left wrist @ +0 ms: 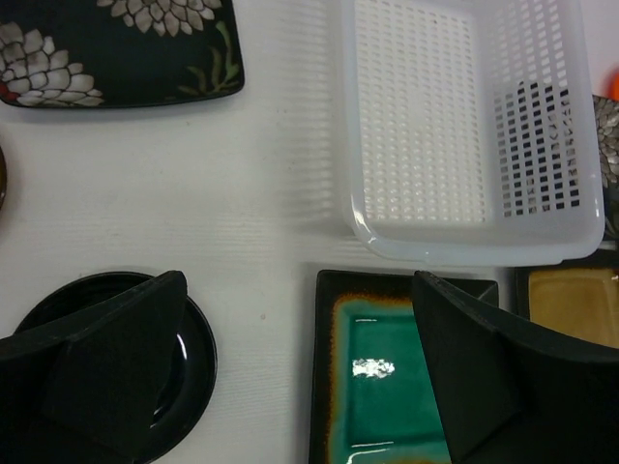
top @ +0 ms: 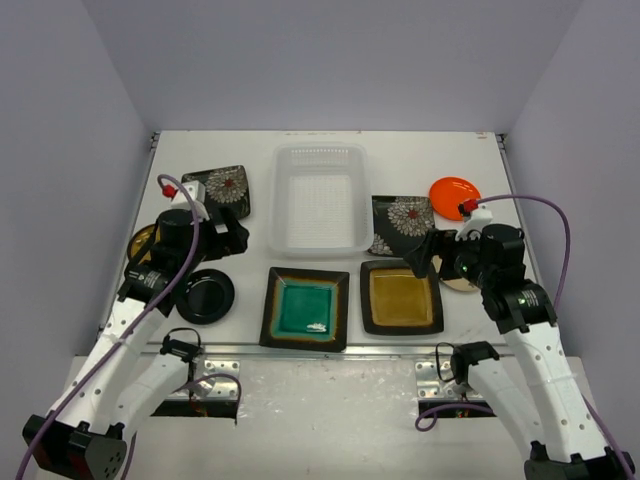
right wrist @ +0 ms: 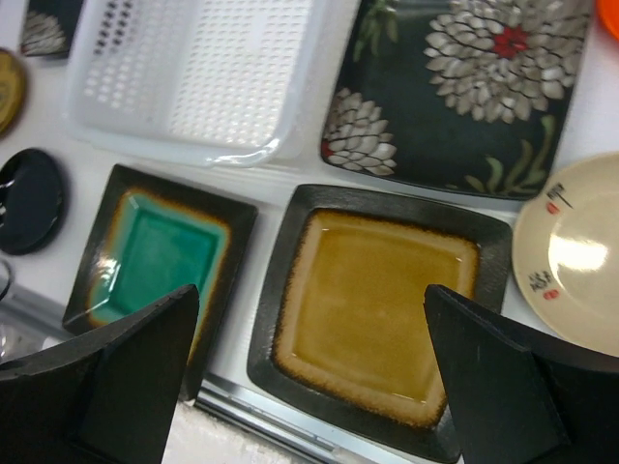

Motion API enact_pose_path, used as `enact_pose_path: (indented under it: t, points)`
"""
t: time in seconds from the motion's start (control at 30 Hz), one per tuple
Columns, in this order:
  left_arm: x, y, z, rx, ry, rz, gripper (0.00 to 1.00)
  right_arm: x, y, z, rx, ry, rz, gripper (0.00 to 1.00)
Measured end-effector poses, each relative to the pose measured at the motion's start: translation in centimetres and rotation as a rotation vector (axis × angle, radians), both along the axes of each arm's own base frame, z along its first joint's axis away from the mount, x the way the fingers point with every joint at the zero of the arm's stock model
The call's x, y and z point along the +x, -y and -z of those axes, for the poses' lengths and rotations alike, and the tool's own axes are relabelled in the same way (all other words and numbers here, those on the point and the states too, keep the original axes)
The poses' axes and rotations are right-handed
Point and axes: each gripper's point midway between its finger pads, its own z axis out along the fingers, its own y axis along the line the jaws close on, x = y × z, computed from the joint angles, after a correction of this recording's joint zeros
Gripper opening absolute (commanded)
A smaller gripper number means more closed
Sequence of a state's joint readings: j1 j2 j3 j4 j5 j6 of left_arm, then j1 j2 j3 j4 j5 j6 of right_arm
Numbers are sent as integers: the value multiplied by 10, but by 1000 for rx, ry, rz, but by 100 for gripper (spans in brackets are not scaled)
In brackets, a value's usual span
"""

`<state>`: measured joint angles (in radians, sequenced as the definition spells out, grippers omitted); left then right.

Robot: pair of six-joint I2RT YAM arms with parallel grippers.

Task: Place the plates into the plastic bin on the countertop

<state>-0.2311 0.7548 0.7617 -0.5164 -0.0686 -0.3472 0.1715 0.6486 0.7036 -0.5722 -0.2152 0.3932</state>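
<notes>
Hovering spread-jawed and empty, left gripper by the teal plate, right gripper over the amber plate, starting from zero: far bin bare, all plates outside.

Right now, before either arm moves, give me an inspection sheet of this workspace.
Surface: white countertop, plates spread around the bin.
Job's things: plastic bin empty, back centre. Teal plate and amber plate side by side in front of it. Left flowered plate and right flowered plate flank it. Orange plate far right, black plate front left, yellow plate at the left edge, beige plate under the right arm.
Clutter: nothing seen.
Grippers: left gripper open, empty; right gripper open, empty, over the amber plate.
Cables: purple cable along each arm.
Surroundings: plain walls on three sides; metal rail in front.
</notes>
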Motion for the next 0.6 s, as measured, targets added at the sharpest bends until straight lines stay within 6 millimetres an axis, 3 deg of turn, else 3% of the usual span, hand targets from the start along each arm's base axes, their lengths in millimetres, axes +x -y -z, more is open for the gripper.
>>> enact_pose_path:
  t: [0.27,0.6]
  points:
    - [-15,62,27,-182,-235,281,100,-14,-30,-22,73,87,-207,99]
    - [-32,79,76,-252,-511,328,100,-18,-46,-18,127,84,-307,99]
